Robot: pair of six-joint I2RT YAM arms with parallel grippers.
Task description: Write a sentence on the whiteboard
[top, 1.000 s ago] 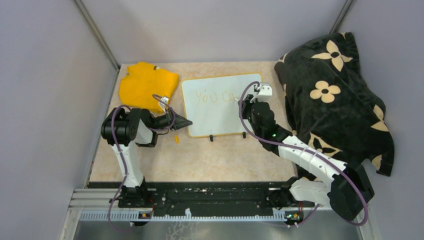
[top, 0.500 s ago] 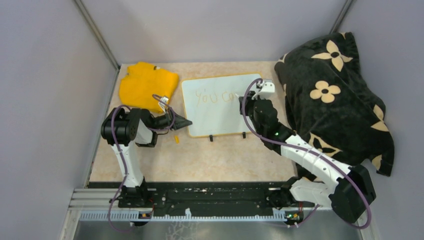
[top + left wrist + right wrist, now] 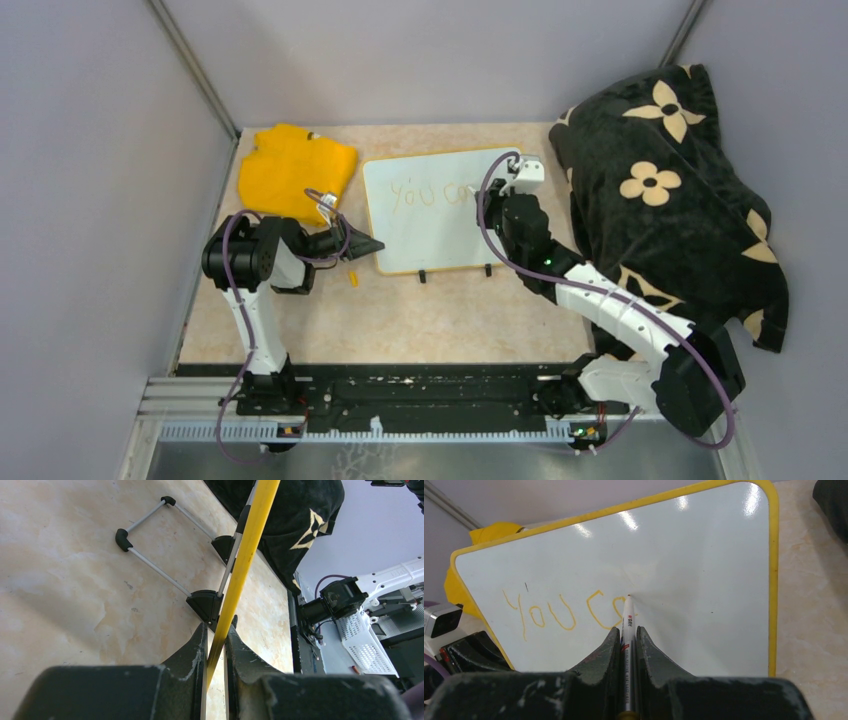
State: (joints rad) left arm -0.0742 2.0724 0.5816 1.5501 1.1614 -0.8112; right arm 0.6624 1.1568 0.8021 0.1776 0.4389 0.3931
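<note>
The whiteboard (image 3: 430,225) with its yellow rim stands propped on black feet (image 3: 205,603) at the table's middle. Yellow letters of the sentence (image 3: 549,612) read "You C" plus a part-drawn letter. My right gripper (image 3: 626,632) is shut on a white marker (image 3: 627,617), whose tip touches the board at that last letter. In the top view the right gripper (image 3: 489,198) hovers over the board's right part. My left gripper (image 3: 216,630) is shut on the board's yellow rim (image 3: 247,545), at its lower left corner in the top view, where the left gripper (image 3: 372,245) shows.
A yellow cloth (image 3: 295,170) lies at the back left beside the board. A black blanket with cream flowers (image 3: 670,190) is heaped along the right side. A small yellow cap (image 3: 352,277) lies on the table by the left arm. Grey walls close in three sides.
The right wrist has shifted slightly toward the board's far edge, marker tip on the board. The left arm and the board have not moved.
</note>
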